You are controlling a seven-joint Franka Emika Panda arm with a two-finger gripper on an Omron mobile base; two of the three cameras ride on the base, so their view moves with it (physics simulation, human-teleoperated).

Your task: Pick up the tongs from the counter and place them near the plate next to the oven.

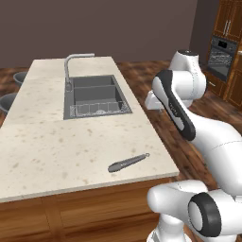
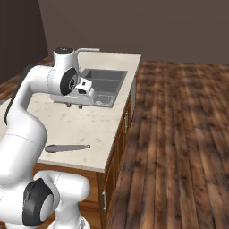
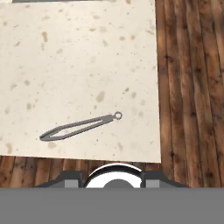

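The tongs (image 1: 127, 163) (image 2: 67, 147) (image 3: 81, 127) are slim and dark grey, and lie flat on the beige speckled counter (image 1: 47, 142) (image 2: 94, 123) (image 3: 65, 52) near its front right corner. Their ringed end points toward the counter's right edge. My gripper (image 2: 74, 105) hangs well above the counter, between the sink and the tongs, pointing down, with nothing in it. Its fingers look spread apart. The oven (image 1: 220, 56) stands in wood cabinets at the far right. The plate is out of view.
A recessed dark grey double sink (image 1: 94, 97) (image 2: 105, 85) with a steel faucet (image 1: 71, 66) sits in the far half of the counter. Two grey stools (image 1: 7, 101) stand at its left side. Open wood floor (image 2: 179, 134) runs along the counter's right side toward the oven.
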